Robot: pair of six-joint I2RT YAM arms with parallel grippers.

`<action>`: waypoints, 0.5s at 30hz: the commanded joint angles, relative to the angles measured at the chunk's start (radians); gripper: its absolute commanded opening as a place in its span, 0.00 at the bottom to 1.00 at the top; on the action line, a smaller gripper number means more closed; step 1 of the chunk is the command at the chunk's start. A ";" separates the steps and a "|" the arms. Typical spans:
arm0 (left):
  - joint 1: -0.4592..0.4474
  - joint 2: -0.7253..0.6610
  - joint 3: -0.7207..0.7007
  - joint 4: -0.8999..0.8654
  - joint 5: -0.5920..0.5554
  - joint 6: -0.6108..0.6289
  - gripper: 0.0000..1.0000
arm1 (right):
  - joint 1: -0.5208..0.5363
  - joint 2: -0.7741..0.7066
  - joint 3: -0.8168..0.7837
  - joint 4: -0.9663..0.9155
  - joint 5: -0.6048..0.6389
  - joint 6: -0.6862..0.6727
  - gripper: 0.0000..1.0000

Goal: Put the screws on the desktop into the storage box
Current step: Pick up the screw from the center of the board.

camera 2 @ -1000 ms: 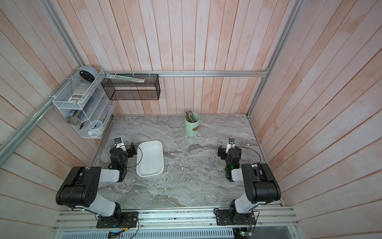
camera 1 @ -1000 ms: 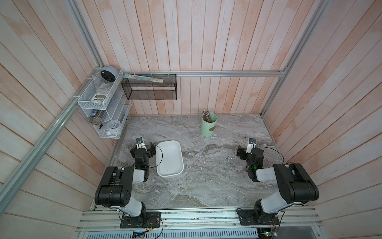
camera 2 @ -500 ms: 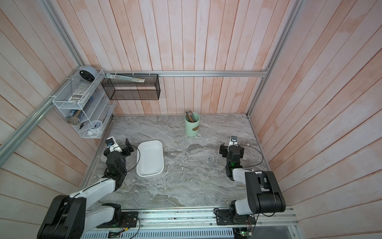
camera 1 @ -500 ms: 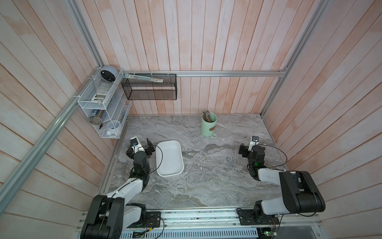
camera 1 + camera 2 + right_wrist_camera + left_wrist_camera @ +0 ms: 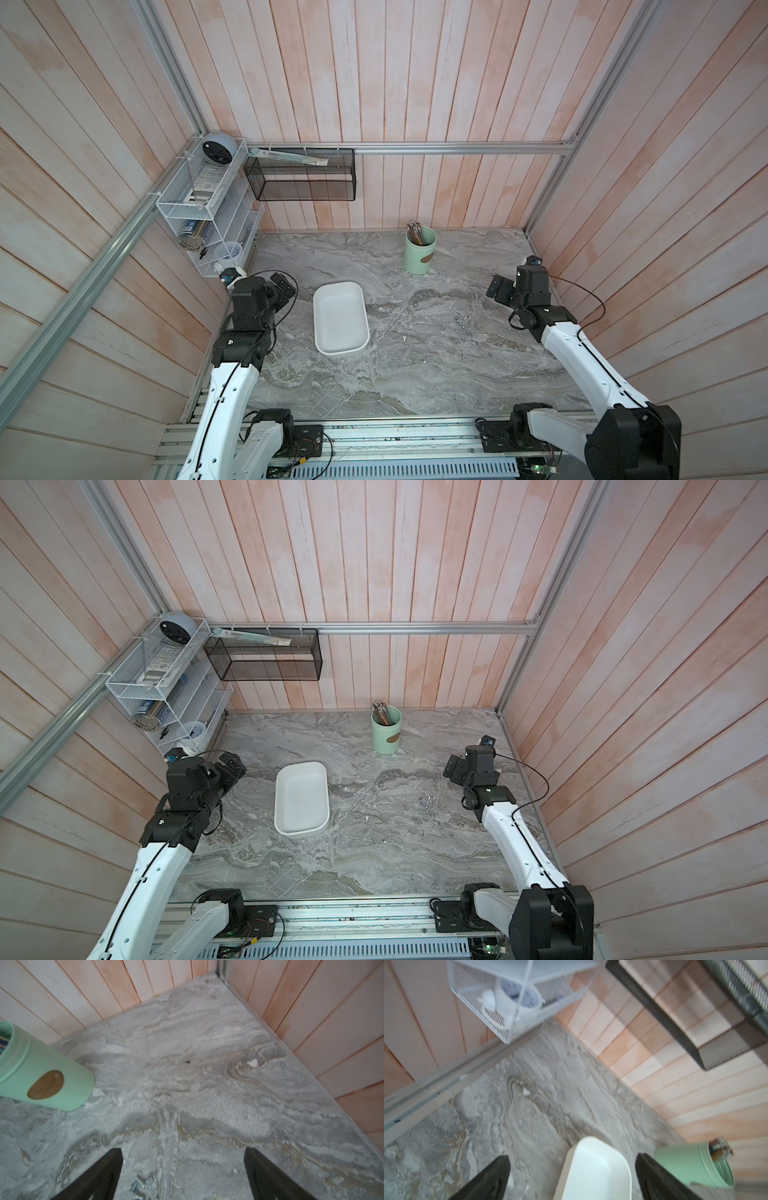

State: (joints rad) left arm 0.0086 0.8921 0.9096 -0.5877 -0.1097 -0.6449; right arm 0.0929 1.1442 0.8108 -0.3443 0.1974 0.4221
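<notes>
Both end effectors are spread wide and hold nothing. The left end effector (image 5: 283,287) hangs over the far-left part of the worktop (image 5: 415,374), and the right end effector (image 5: 500,289) hangs close to the right wall.

The screws (image 5: 462,326) lie in a loose cluster on the worktop, right of centre and just near-left of the right end effector. In the right wrist view a few of them (image 5: 142,1185) show between its fingers, so that arm looks placed to come down on them.

The storage box (image 5: 340,320) sits empty left of centre, just right of the left end effector, which seems positioned to steady it.

Nothing stands between the cluster and the box, so that path looks open. The pale green cup (image 5: 420,251) stands far back, well apart from both. Room is tight by the right wall and under the white wire rack (image 5: 195,195) in the far-left corner.
</notes>
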 commanded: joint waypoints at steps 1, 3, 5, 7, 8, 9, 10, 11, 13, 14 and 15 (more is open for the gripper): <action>0.005 0.059 0.121 -0.340 0.263 0.126 1.00 | 0.003 -0.002 0.014 -0.294 -0.093 0.062 0.98; 0.006 0.077 0.145 -0.393 0.291 0.164 0.99 | 0.002 0.016 0.002 -0.341 -0.120 0.079 0.95; 0.005 0.054 0.124 -0.386 0.293 0.148 0.95 | 0.005 0.040 -0.015 -0.361 -0.158 0.087 0.91; 0.004 0.013 0.082 -0.338 0.320 0.154 0.96 | 0.003 0.076 -0.028 -0.380 -0.218 0.105 0.86; 0.005 -0.011 0.047 -0.311 0.303 0.143 0.96 | 0.003 0.099 -0.030 -0.395 -0.252 0.114 0.84; 0.005 -0.028 0.025 -0.295 0.288 0.138 0.96 | 0.004 0.119 -0.035 -0.401 -0.284 0.114 0.80; 0.005 -0.039 0.011 -0.288 0.278 0.138 0.96 | 0.005 0.146 -0.038 -0.410 -0.316 0.119 0.76; 0.005 -0.046 0.011 -0.291 0.265 0.139 0.96 | 0.005 0.172 -0.041 -0.421 -0.341 0.119 0.72; 0.005 -0.056 0.009 -0.284 0.252 0.138 0.96 | 0.006 0.224 -0.037 -0.461 -0.352 0.108 0.70; 0.005 -0.062 0.000 -0.272 0.247 0.132 0.96 | 0.005 0.259 -0.026 -0.491 -0.337 0.091 0.69; 0.005 -0.062 -0.004 -0.268 0.245 0.129 0.96 | 0.006 0.290 -0.015 -0.517 -0.328 0.083 0.68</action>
State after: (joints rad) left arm 0.0086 0.8433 0.9249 -0.8795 0.1486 -0.5262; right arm 0.0933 1.3754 0.7826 -0.7422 -0.0898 0.5205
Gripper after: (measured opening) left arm 0.956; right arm 0.685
